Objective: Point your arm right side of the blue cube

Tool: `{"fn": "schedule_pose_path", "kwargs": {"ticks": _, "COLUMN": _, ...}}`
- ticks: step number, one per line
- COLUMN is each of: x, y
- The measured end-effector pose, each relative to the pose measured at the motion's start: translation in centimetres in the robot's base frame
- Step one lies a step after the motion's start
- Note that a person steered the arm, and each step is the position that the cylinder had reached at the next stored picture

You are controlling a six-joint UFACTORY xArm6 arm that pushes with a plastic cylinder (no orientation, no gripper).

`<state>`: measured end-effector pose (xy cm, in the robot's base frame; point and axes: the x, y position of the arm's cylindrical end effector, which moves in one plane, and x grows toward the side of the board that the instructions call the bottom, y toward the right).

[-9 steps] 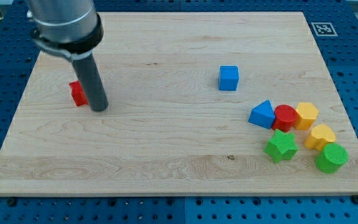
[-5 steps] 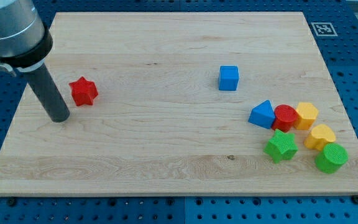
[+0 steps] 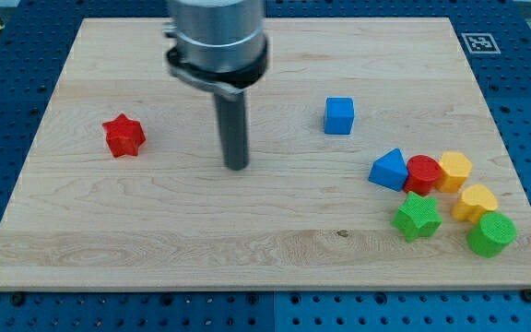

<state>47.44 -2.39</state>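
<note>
The blue cube (image 3: 339, 115) sits on the wooden board (image 3: 265, 240), right of the middle and toward the view's top. My tip (image 3: 237, 166) rests on the board to the left of the cube and a little lower, well apart from it. The dark rod rises from the tip up to the arm's grey body at the view's top. A red star block (image 3: 123, 136) lies to the left of my tip.
A cluster lies at the view's lower right: a blue triangular block (image 3: 389, 170), a red cylinder (image 3: 423, 174), a yellow hexagon (image 3: 454, 171), a yellow heart-like block (image 3: 476, 201), a green star (image 3: 417, 218), a green cylinder (image 3: 491, 233). A marker tag (image 3: 480, 41) sits at the board's top right corner.
My tip first moved left past the red star, then swung far to the right, now between the red star and the blue cube. No block has moved.
</note>
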Motion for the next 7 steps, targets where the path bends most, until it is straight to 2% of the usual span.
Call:
{"fn": "schedule_pose_path", "kwargs": {"ticks": 2, "x": -1.8, "y": 10.4}}
{"fn": "schedule_pose_path", "kwargs": {"ticks": 3, "x": -2.3, "y": 13.8}}
{"fn": "schedule_pose_path", "kwargs": {"ticks": 4, "x": -2.4, "y": 14.1}}
{"fn": "schedule_pose_path", "kwargs": {"ticks": 7, "x": -7.6, "y": 16.1}}
